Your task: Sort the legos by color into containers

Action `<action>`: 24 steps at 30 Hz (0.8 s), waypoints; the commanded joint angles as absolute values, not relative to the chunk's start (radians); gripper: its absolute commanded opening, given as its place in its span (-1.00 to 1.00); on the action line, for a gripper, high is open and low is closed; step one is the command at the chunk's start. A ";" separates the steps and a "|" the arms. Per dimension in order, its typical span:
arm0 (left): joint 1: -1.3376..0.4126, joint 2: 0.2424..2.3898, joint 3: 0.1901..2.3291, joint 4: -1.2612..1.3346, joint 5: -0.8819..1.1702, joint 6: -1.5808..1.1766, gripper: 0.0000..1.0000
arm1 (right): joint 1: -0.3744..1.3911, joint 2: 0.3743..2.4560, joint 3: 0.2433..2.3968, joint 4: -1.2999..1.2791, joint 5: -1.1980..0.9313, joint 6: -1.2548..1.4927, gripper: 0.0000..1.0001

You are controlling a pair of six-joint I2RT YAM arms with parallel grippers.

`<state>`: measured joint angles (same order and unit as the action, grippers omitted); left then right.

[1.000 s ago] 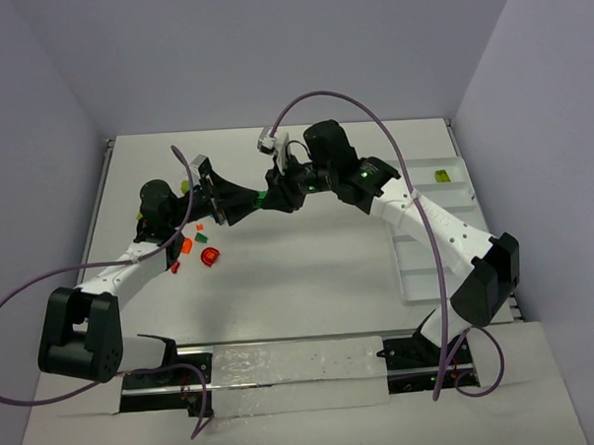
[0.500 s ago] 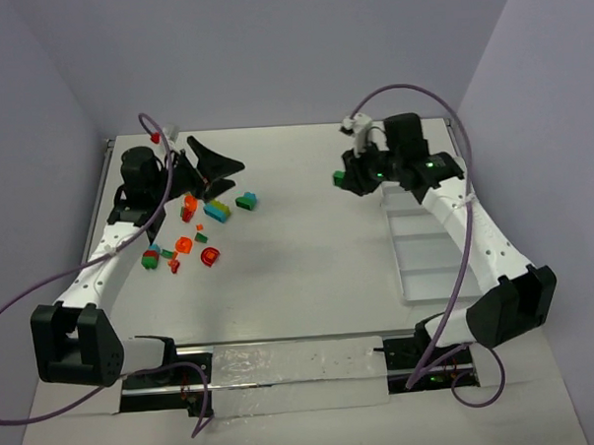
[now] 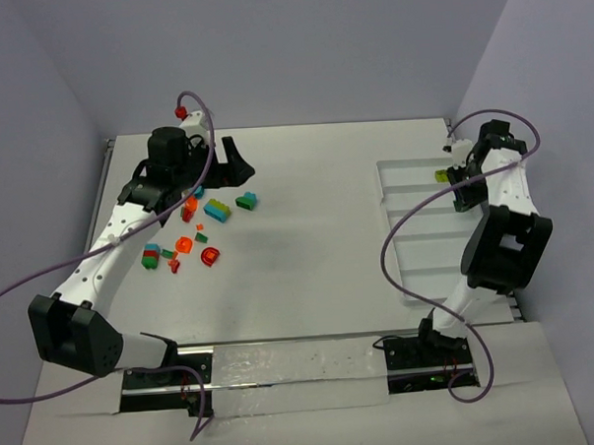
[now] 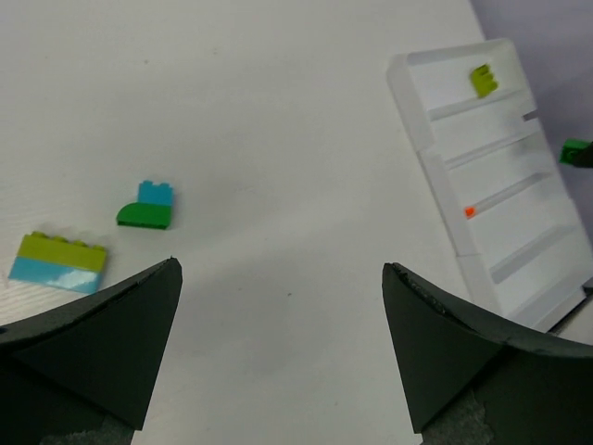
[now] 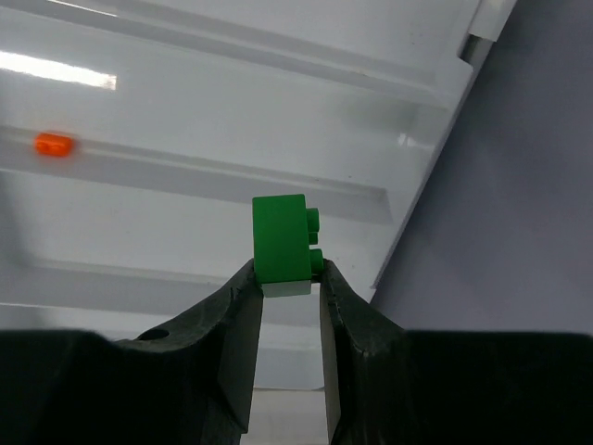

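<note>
Right side first: swung out from the middle of the tabletop [image 3: 309, 271] to the right edge of the frame within the last second, carrying a dark green brick [image 5: 281, 239] in the right claw [image 5: 286, 269]. Pinched narrow on the brick's lower half, with the studs to the right and the white divided tray [image 5: 232, 176] directly beneath in the wrist view. Hovering in the top view over the upper part of the tray, close to its right rim; which compartment, impossible to tell. Already in the tray: a lime brick [image 3: 440, 176] in the topmost compartment and a tiny orange piece [image 5: 54, 144] lower down.

On the left: still at the upper left of the frame, close to the meeting point of both arms a second ago. Left claw [image 4: 280, 269] spread wide with nothing between the fingers, against a narrower gap a second ago. Hanging above the loose pile: a lime-and-blue brick [image 4: 57, 260], a green-and-blue piece [image 4: 148, 206], and, in the top view, an orange brick [image 3: 191, 203] with red pieces [image 3: 210, 256] below it.

Reads as a handover completed mid-tabletop, with the green brick now on the delivery side. Probably next: lowering over an unoccupied compartment, not the lime or the orange one, and letting go. Most of the pile still unsorted, so likely early in the task.
</note>
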<state>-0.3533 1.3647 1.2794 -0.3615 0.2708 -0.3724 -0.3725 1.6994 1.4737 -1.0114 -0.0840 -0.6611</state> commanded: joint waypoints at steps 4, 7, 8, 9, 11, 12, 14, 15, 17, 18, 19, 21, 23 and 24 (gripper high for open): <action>-0.351 1.426 1.423 -0.482 0.151 -0.252 0.99 | -0.390 1.886 1.680 -1.061 -0.013 -0.693 -0.97; -0.351 1.434 1.438 -0.489 0.132 -0.247 0.98 | -0.390 1.952 1.753 -1.070 -0.006 -0.683 -0.95; -0.351 1.434 1.437 -0.484 0.139 -0.248 0.98 | -0.390 1.979 1.776 -1.071 -0.002 -0.678 -0.94; -0.351 1.435 1.438 -0.483 0.148 -0.248 0.98 | -0.389 1.995 1.784 -1.073 0.003 -0.675 -0.93; -0.351 1.440 1.439 -0.488 0.165 -0.250 0.98 | -0.389 2.031 1.822 -1.076 0.028 -0.663 -0.91; -0.351 1.453 1.447 -0.495 0.171 -0.250 0.98 | -0.390 2.056 1.854 -1.082 0.036 -0.649 -0.90; -0.351 1.461 1.454 -0.498 0.172 -0.249 0.99 | -0.388 2.082 1.871 -1.082 0.049 -0.636 -0.87; -0.350 1.464 1.457 -0.500 0.171 -0.247 0.98 | -0.388 2.100 1.888 -1.083 0.058 -0.629 -0.84; -0.350 1.473 1.470 -0.503 0.173 -0.246 0.98 | -0.388 2.124 1.922 -1.083 0.065 -0.621 -0.79; -0.350 1.474 1.473 -0.505 0.173 -0.246 0.98 | -0.388 2.134 1.928 -1.083 0.066 -0.618 -0.76; -0.350 1.475 1.474 -0.505 0.175 -0.246 0.98 | -0.388 2.143 1.932 -1.082 0.067 -0.616 -0.73; -0.350 1.482 1.476 -0.508 0.181 -0.242 0.98 | -0.388 2.160 1.942 -1.078 0.067 -0.612 -0.66; -0.350 1.487 1.480 -0.514 0.178 -0.241 0.99 | -0.386 2.168 1.940 -1.072 0.072 -0.604 -0.62; -0.350 1.493 1.480 -0.517 0.176 -0.239 0.98 | -0.384 2.174 1.939 -1.069 0.080 -0.603 -0.60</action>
<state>-0.3516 1.4797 1.4259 -0.5001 0.1684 -0.2534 -0.3904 2.1576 1.8908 -1.0656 0.0489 -0.6245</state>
